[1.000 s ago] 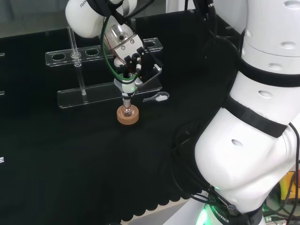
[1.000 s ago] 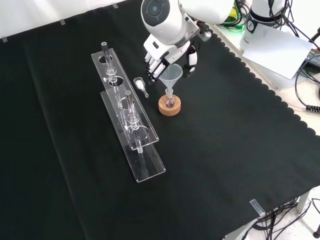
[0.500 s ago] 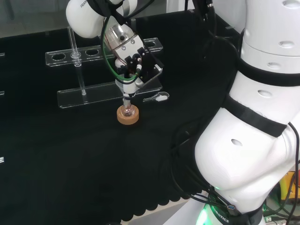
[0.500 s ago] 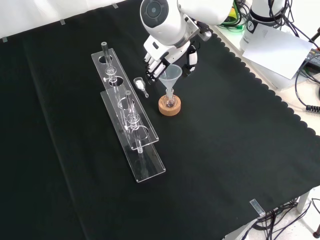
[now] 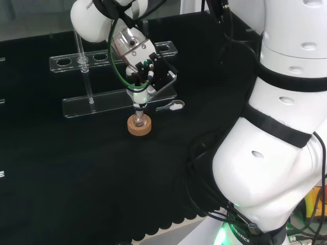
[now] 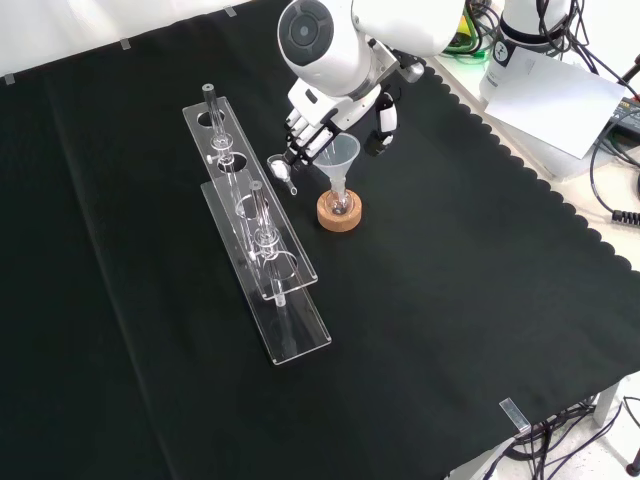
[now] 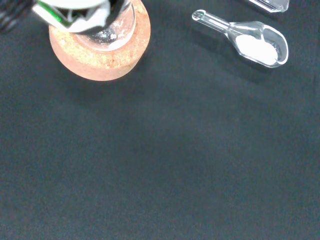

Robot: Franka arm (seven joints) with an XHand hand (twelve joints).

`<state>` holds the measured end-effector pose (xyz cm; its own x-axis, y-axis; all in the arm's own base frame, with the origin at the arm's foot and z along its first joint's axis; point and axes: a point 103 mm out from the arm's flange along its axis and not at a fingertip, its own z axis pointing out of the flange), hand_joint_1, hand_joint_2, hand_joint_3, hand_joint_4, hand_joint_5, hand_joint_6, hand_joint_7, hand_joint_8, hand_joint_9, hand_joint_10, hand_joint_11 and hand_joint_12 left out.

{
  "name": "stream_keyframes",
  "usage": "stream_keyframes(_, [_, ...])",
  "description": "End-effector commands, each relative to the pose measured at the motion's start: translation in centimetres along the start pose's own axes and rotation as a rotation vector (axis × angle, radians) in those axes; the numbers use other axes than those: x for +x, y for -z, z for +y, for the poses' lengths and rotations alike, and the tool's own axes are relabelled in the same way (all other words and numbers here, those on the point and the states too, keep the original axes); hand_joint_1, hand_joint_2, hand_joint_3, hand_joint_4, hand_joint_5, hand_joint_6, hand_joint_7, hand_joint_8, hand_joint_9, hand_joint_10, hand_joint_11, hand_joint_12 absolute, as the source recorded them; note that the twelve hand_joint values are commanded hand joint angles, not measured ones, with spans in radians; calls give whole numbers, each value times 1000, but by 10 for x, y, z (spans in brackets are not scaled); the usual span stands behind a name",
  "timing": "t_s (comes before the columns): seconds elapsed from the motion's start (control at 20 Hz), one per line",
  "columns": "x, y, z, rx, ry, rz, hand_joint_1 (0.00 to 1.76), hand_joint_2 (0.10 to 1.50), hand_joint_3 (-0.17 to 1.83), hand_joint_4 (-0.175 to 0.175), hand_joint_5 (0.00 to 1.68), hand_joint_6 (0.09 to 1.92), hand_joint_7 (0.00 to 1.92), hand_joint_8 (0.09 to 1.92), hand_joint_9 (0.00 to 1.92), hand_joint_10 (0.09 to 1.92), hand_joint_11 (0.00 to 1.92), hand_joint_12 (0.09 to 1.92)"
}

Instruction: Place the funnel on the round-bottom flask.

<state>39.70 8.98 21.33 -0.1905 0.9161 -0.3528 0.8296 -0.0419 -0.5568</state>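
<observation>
A clear plastic scoop (image 7: 250,38) lies flat on the black cloth (image 6: 450,300) with white powder in its bowl. In the front view the scoop (image 6: 282,170) rests just beside the far end of a long clear test-tube rack (image 6: 255,240), which runs diagonally across the surface and carries a few upright glass tubes. In the head view the rack (image 5: 102,81) stands behind the scoop (image 5: 171,106). A white sheet of paper (image 6: 555,95) lies off the cloth at the front view's upper right.

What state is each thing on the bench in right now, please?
Funnel: upright, stem in the flask's neck.
Round-bottom flask: upright on its stand.
Cork ring: flat on the cloth, under the flask.
Scoop: lying flat, white powder in it.
Robot hand: at the funnel's rim.
</observation>
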Motion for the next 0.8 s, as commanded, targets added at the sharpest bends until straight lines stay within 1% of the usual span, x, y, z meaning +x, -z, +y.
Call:
stream_keyframes(0.05, [-3, 2, -7, -34, 8, 12, 843, 536, 667, -45, 80, 87, 0, 141, 82, 780, 217, 1461])
stream_keyframes(0.3, [-7, 9, -18, -73, 17, 35, 745, 546, 583, -46, 60, 87, 0, 87, 24, 813, 189, 1481])
stream_keyframes(0.4, [-10, 12, -25, -113, 18, 43, 683, 564, 507, -46, 54, 87, 0, 87, 7, 827, 179, 1488])
stream_keyframes(0.55, [-20, 16, -36, -147, 8, 60, 650, 582, 454, -46, 53, 87, 11, 89, 11, 831, 178, 1491])
stream_keyframes(0.7, [-35, 19, -47, -172, -7, 86, 640, 603, 406, -46, 59, 87, 13, 143, 32, 825, 184, 1492])
stream_keyframes(0.8, [-44, 19, -53, -187, -17, 100, 634, 618, 376, -48, 70, 87, 3, 252, 82, 808, 205, 1485])
